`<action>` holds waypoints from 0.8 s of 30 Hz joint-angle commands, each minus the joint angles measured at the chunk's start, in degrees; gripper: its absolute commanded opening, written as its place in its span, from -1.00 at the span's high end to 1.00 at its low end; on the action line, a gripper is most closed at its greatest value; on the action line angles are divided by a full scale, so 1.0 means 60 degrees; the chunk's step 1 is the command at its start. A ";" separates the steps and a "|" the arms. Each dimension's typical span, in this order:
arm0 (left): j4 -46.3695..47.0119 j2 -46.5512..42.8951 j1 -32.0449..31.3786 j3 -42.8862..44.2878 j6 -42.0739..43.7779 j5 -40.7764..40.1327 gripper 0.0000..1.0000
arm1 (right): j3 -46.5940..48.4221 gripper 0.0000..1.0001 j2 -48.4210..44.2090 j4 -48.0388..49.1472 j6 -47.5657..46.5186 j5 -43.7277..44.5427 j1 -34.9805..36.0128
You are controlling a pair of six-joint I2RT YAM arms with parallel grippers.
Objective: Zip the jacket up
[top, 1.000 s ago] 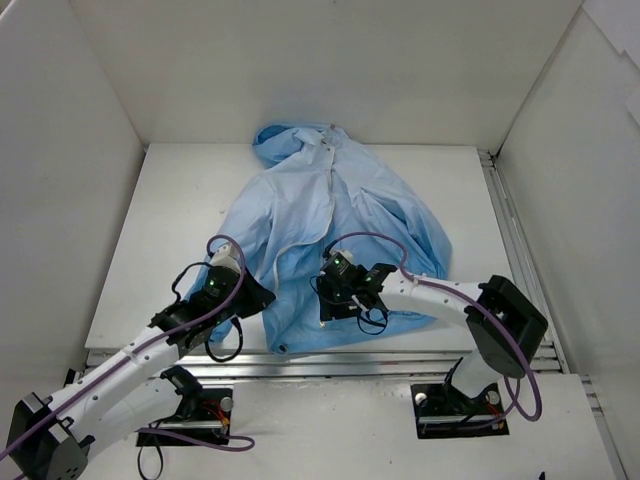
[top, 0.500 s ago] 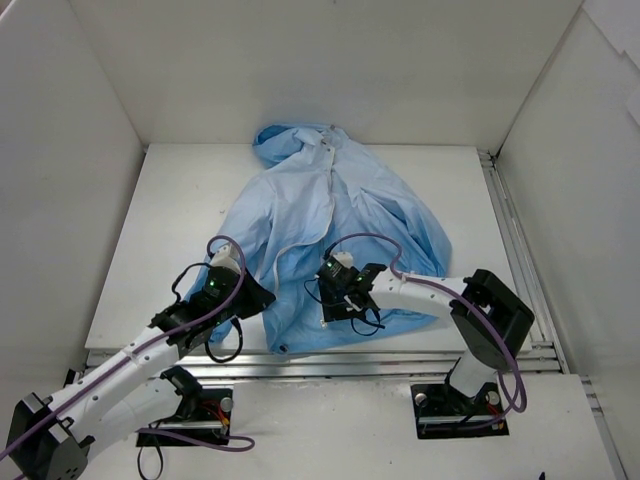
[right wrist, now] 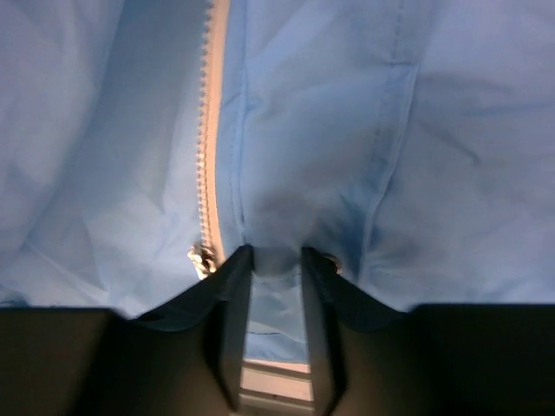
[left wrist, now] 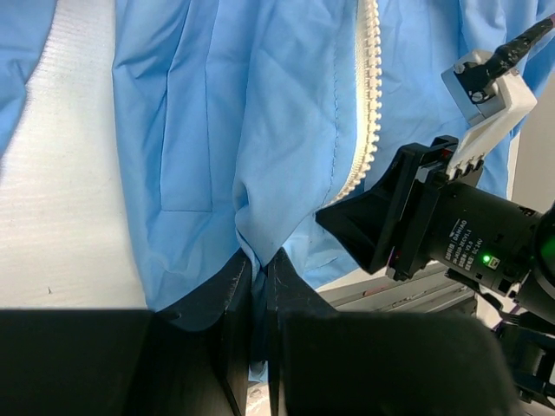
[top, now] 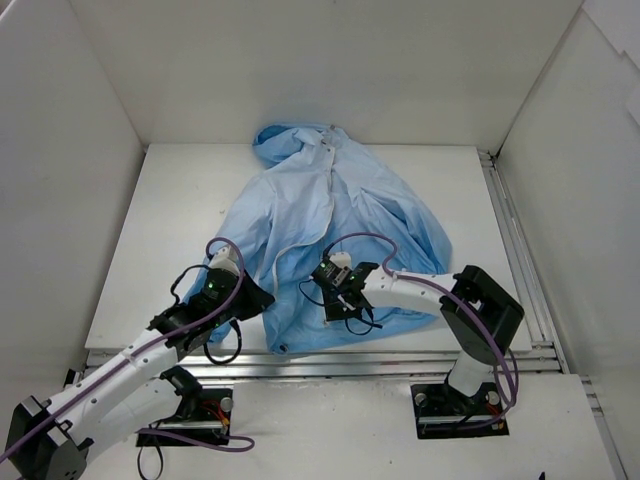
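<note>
Light-blue jacket (top: pixel 330 225) lies spread at centre of the top view, hood up-frame, hem low, left gripper (left wrist: pixel 258 290) jaws almost closed pinching a hem fold left of the white zipper (left wrist: pixel 371 87), right gripper (right wrist: pixel 276 260) jaws narrowly apart closing on fabric just right of the zipper's lower end.

The light-blue jacket (top: pixel 330 230) lies front-up and rumpled on the white counter (top: pixel 150 250). Its hood (top: pixel 285 140) is bunched toward the far edge and its hem reaches the near edge. The thin fabric is creased, with folds lapping over one another. A white zipper (right wrist: pixel 211 130) runs down the front. In the right wrist view a single row of teeth shows, with a small metal slider (right wrist: pixel 202 258) at its lower end near the hem.
</note>
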 commanded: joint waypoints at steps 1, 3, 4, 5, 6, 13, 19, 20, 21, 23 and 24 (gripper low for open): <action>0.0140 -0.0126 0.0071 0.0102 0.0164 -0.0081 1.00 | -0.0375 0.56 0.0929 0.0303 0.0246 0.0631 0.0043; 0.0139 -0.0140 0.0071 0.0102 0.0178 -0.0096 1.00 | -0.0433 0.76 0.1076 0.0333 0.0260 0.0616 0.0057; 0.0110 -0.0140 0.0071 0.0102 0.0164 -0.0096 1.00 | -0.0448 0.84 0.1120 0.0376 0.0275 0.0645 0.0101; 0.0110 -0.0126 0.0071 0.0087 0.0178 -0.0096 1.00 | -0.0419 0.91 0.1150 0.0391 0.0275 0.0660 0.0116; 0.0110 -0.0155 0.0071 0.0102 0.0179 -0.0096 1.00 | -0.0433 1.00 0.1193 0.0391 0.0319 0.0660 0.0159; 0.0154 -0.0184 0.0159 0.0116 0.0193 -0.0154 1.00 | -0.0171 1.00 -0.0063 0.0494 -0.0207 0.0763 0.0189; 0.0344 -0.0111 0.0159 0.0116 0.0252 -0.0096 1.00 | 0.0254 1.00 -0.2464 0.0479 -0.1027 0.0587 0.0058; 0.0373 -0.0068 0.0159 0.0116 0.0252 -0.0052 1.00 | 0.0299 1.00 -0.2657 0.0494 -0.1130 0.0529 -0.0030; 0.0490 -0.0038 0.0159 0.0116 0.0252 -0.0008 1.00 | 0.0342 1.00 -0.2833 0.0494 -0.1218 0.0325 -0.0103; 0.0680 0.0035 0.0159 0.0116 0.0208 0.0079 1.00 | 0.0431 1.00 -0.3258 0.0508 -0.1395 0.0119 -0.0380; 0.0739 0.0050 0.0159 0.0116 0.0179 0.0124 1.00 | 0.0344 1.00 -0.3404 0.0596 -0.1409 -0.0085 -0.0484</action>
